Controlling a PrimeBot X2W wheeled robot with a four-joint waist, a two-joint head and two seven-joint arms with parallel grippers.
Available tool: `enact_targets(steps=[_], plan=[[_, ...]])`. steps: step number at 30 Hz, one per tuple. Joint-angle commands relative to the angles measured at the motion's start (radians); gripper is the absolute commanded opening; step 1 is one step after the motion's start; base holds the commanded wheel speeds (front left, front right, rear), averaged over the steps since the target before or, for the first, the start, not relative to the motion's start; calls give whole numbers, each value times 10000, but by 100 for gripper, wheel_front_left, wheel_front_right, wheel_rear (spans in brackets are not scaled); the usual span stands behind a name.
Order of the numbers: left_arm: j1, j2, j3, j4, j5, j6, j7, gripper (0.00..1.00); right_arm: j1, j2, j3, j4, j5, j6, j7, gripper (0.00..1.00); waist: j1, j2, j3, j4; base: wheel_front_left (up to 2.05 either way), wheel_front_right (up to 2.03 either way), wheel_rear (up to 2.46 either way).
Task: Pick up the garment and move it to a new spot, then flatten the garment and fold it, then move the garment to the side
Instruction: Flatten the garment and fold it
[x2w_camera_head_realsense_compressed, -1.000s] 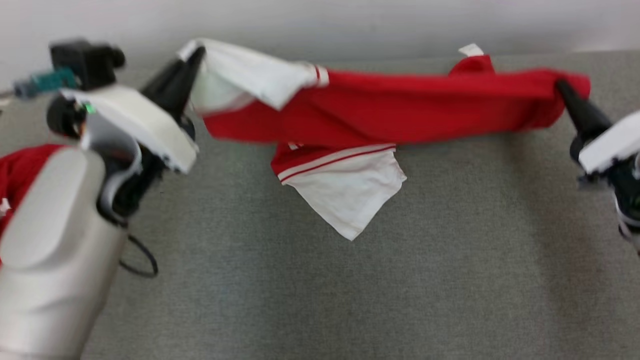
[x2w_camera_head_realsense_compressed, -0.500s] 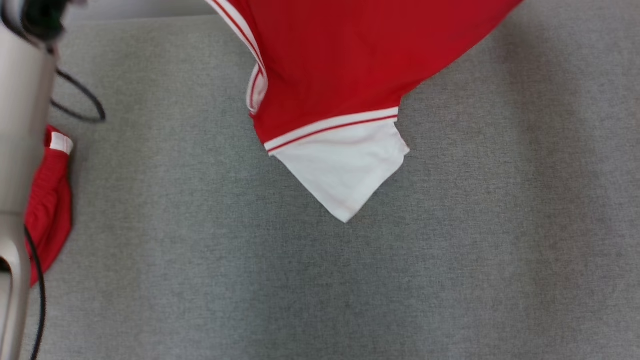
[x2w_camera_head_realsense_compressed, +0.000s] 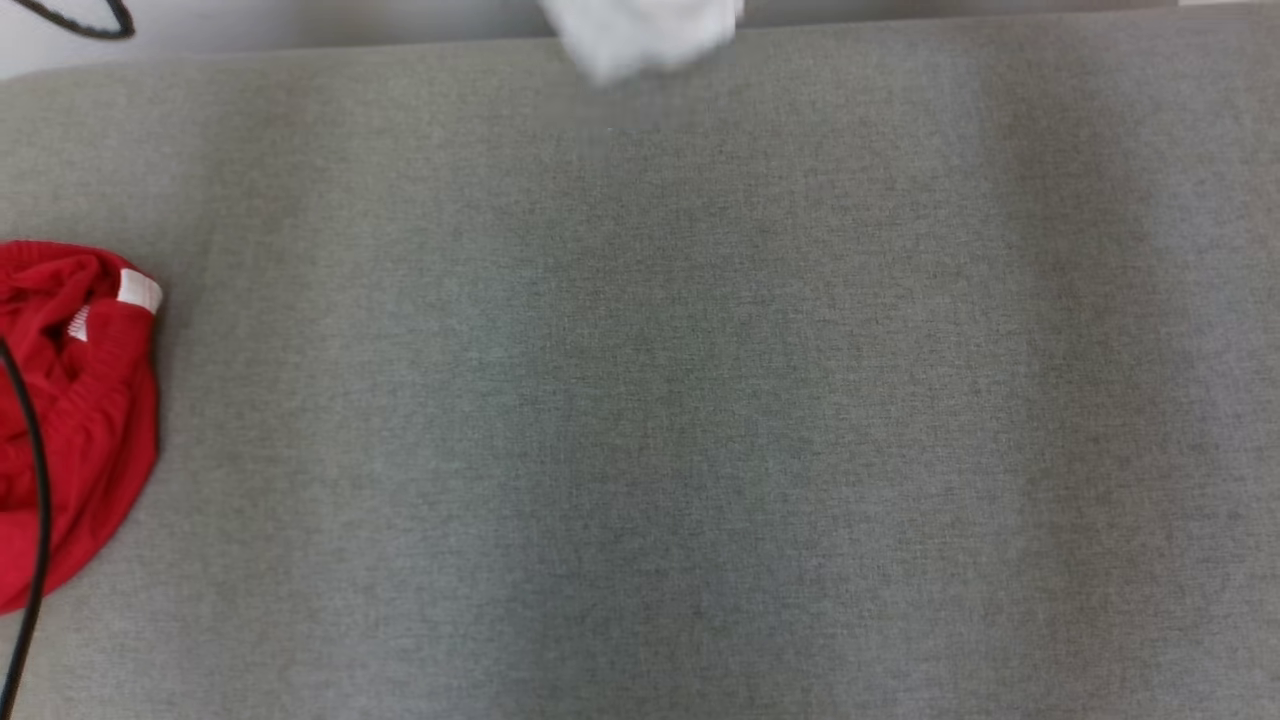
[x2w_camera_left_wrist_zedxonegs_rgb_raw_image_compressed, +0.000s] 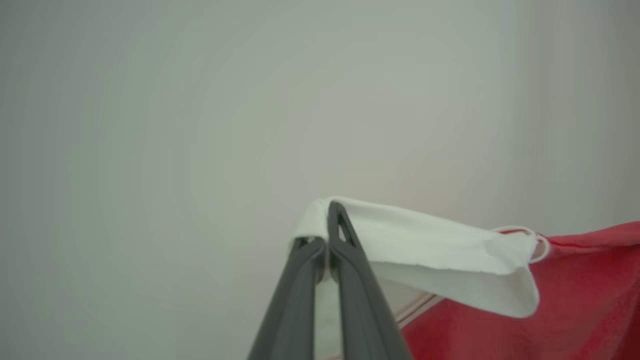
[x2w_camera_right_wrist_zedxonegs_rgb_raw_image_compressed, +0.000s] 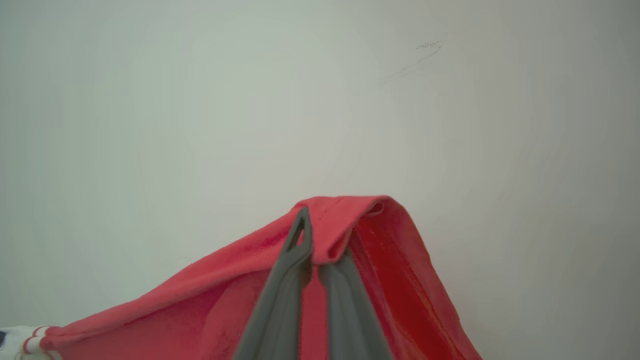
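The garment is a red jersey with white sleeves and red-striped trim. It hangs lifted between both grippers in front of a pale wall. In the left wrist view my left gripper (x2w_camera_left_wrist_zedxonegs_rgb_raw_image_compressed: 326, 241) is shut on a white sleeve edge (x2w_camera_left_wrist_zedxonegs_rgb_raw_image_compressed: 430, 255), and the red body (x2w_camera_left_wrist_zedxonegs_rgb_raw_image_compressed: 575, 300) trails off to the right. In the right wrist view my right gripper (x2w_camera_right_wrist_zedxonegs_rgb_raw_image_compressed: 318, 250) is shut on a folded red edge of the garment (x2w_camera_right_wrist_zedxonegs_rgb_raw_image_compressed: 350, 220). In the head view a blurred white tip of the garment (x2w_camera_head_realsense_compressed: 640, 35) dangles at the top edge, above the grey table (x2w_camera_head_realsense_compressed: 700, 400).
A second red garment (x2w_camera_head_realsense_compressed: 85, 400) with a small white tag lies crumpled at the table's left edge. A black cable (x2w_camera_head_realsense_compressed: 32, 470) crosses it. The table's far edge meets a pale wall along the top of the head view.
The head camera has shifted. The garment, earlier stretched low between the grippers, has risen until just its white tip hangs at the top edge. Both grips have held.
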Motion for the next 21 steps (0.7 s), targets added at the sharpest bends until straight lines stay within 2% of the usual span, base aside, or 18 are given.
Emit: enact_targets(steps=[1, 7, 14, 21], plan=[[-66, 71, -69, 101, -159, 22, -41, 0, -113, -72, 43, 113, 18, 1, 14, 0, -1, 0, -41, 18, 0, 0, 0], [191, 167, -568, 110, -893, 22, 299, 0, 292, -170, 376, 393, -6, 1, 315, 0, -1, 0, 234, 100, 0, 0, 0], [1275, 393, -1789, -195, -1304, 22, 573, 0, 1452, -295, 1070, 4, 230, 1, 1243, 0, -1, 0, 350, 133, 0, 0, 0], [2869, 1218, -3243, -1473, -2426, 22, 1569, 0, 2953, -413, 1934, -417, 534, 1, 2578, 0, -1, 0, -227, -61, 0, 0, 0]])
